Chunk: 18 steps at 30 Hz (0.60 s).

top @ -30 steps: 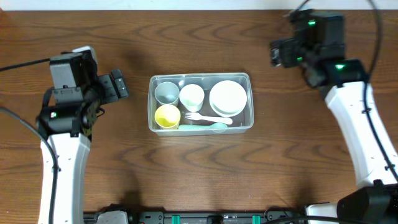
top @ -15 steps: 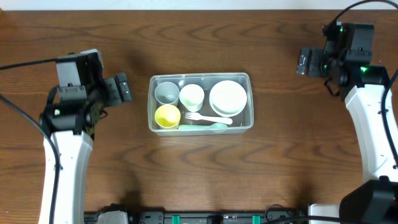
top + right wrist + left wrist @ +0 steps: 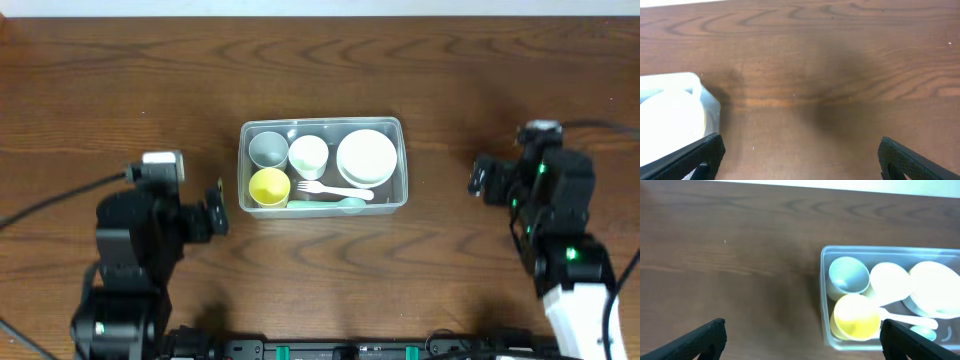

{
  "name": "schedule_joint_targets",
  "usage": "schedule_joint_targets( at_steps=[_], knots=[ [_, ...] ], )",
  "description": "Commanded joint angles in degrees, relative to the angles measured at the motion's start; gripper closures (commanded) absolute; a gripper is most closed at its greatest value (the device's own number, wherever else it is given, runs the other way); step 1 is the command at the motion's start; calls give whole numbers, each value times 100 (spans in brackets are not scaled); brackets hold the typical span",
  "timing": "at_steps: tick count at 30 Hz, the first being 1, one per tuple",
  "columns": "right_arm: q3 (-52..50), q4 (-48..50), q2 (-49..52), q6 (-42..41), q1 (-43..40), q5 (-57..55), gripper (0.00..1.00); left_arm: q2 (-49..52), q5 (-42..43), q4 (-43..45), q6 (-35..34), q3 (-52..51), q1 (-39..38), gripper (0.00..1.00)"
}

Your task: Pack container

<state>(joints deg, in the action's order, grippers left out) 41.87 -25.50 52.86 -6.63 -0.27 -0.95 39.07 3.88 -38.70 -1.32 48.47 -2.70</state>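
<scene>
The clear container (image 3: 244,168) sits mid-table. It holds a grey cup (image 3: 267,149), a white cup (image 3: 308,155), a yellow cup (image 3: 268,186), a white bowl (image 3: 366,157), a white fork (image 3: 333,190) and a pale green utensil (image 3: 330,205). It also shows in the left wrist view (image 3: 824,300) and at the left edge of the right wrist view (image 3: 710,105). My left gripper (image 3: 218,208) is open and empty, left of the container. My right gripper (image 3: 478,178) is open and empty, right of it.
The brown wooden table (image 3: 320,280) surrounds the container on all sides. Both arms stand near the front edge, left and right. A pale wall edge runs along the far side.
Both arms have pulled back toward the front of the table. The left gripper moved down from the container's upper left. The right gripper moved down from the far right corner. The container's contents are unchanged.
</scene>
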Motion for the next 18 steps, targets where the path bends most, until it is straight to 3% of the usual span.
schedule_joint_targets(
  at_steps=[1, 18],
  knots=[
    [-450, 24, -516, -107, 127, -190, 1, -553, -50, 68, -214, -393, -17, 2],
    [-638, -175, -765, -105, 131, -160, 1, -660, -46, -120, -240, -584, -17, 2]
  ],
)
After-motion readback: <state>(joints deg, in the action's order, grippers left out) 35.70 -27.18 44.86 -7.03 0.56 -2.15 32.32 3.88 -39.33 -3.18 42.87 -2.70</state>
